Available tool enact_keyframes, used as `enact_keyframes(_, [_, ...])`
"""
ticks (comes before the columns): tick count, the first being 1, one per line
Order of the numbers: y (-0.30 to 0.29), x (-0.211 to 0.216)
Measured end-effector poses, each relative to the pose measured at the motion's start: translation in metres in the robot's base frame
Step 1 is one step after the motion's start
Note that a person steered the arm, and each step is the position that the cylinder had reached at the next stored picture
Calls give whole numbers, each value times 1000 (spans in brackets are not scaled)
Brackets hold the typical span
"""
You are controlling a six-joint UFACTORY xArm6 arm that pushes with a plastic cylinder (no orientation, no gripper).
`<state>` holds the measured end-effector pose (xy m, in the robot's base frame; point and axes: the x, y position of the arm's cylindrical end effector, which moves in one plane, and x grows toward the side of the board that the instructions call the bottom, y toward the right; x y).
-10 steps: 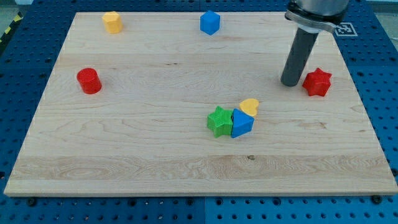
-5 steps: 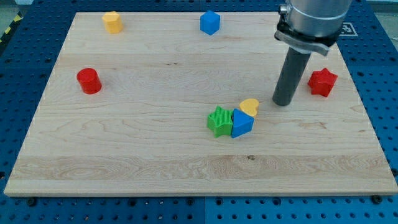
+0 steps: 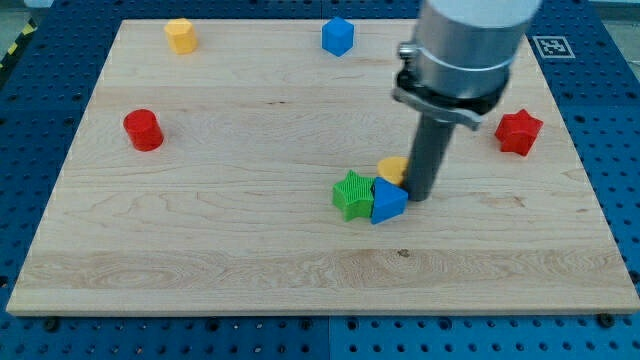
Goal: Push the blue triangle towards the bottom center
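My tip stands on the wooden board just at the view's right of the blue triangle, touching it or nearly so, with the yellow heart partly hidden behind the rod. The arm carries no claw: only a straight dark rod, so nothing opens, closes or holds anything. The blue triangle lies a little to the view's right of the board's middle, pressed against a green star on its left, with the yellow heart just above it.

From the side where I now stand, a push would, I judge, drive the triangle leftward into the green star rather than down. To do this step well, I would bring the tip round to the triangle's upper edge, between it and the yellow heart, and then push towards the view's bottom with a slight leftward lean, since bottom centre lies below and a little left of the block. The gap by the heart looks tight, so the heart may get nudged. A push off the triangle's middle could spin it, so I would aim at the centre of its upper face and go slowly.

Well apart and out of the way are a red cylinder, a yellow block, a blue block and a red star.
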<state>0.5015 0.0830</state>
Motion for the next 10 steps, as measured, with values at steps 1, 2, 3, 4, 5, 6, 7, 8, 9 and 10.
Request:
enact_keyframes(1, [-43, 6])
enact_keyframes(2, [-57, 19])
enact_keyframes(3, [-46, -11])
enact_keyframes(4, [-22, -9])
enact_keyframes(5, [-3, 21])
enact_keyframes(6, [-10, 34])
enact_keyframes(7, [-38, 35])
enact_keyframes(8, [-70, 36])
enact_keyframes(9, [-87, 50])
enact_keyframes(10, [-85, 57])
